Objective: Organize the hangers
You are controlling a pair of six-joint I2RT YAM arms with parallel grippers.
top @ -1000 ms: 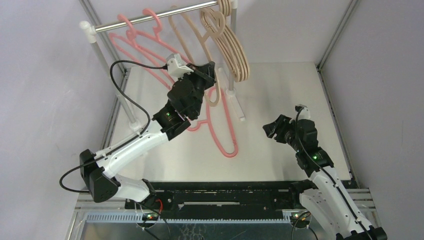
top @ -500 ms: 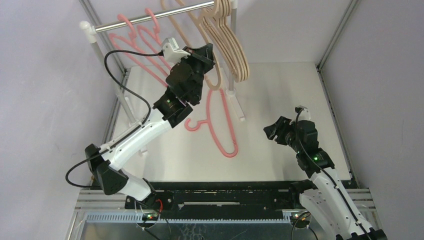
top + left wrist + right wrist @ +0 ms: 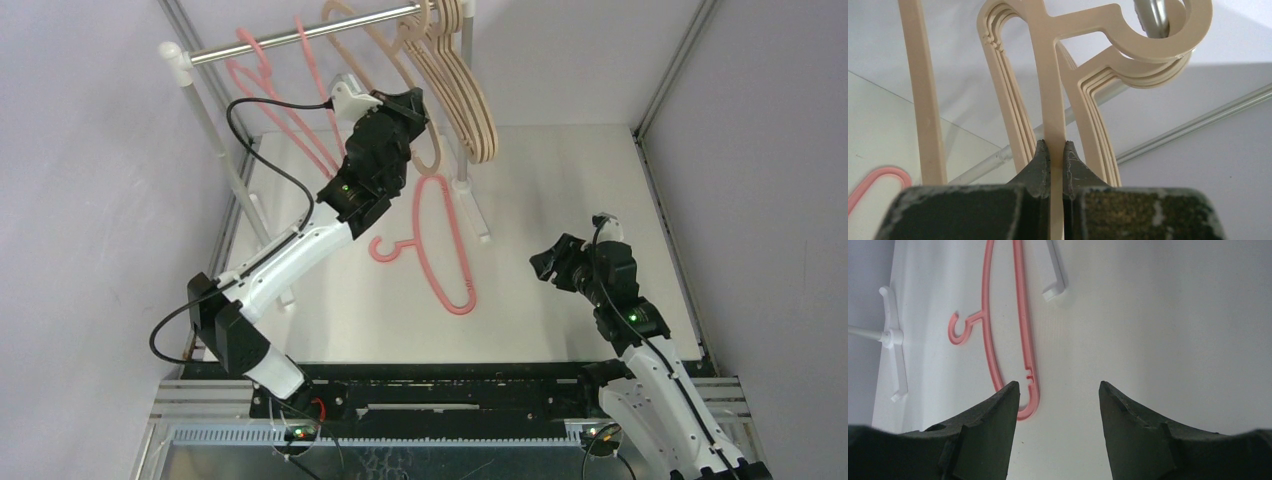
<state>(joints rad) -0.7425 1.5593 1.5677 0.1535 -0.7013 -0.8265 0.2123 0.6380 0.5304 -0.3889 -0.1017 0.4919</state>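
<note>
My left gripper (image 3: 415, 100) (image 3: 1053, 145) is shut on the thin arm of a beige hanger (image 3: 1053, 100) (image 3: 432, 160), just under the silver rail (image 3: 300, 35). The hanger's hook (image 3: 1168, 45) curls round the rail next to several other beige hangers (image 3: 478, 110) (image 3: 1093, 115) hung at the right end. Pink hangers (image 3: 262, 75) hang at the rail's left end. One pink hanger (image 3: 445, 250) (image 3: 1023, 325) lies flat on the table. My right gripper (image 3: 545, 262) (image 3: 1058, 385) hovers open and empty over the table, right of that pink hanger's lower end.
The rack stands on white posts (image 3: 215, 140) with white feet (image 3: 478, 215) (image 3: 1055, 277) (image 3: 892, 335) on the table. Aluminium frame bars and purple walls close in the left, back and right sides.
My left arm has reached toward the rail, bringing the held beige hanger against the beige group. The pink hangers on the rail have swung. The right arm stayed still.
</note>
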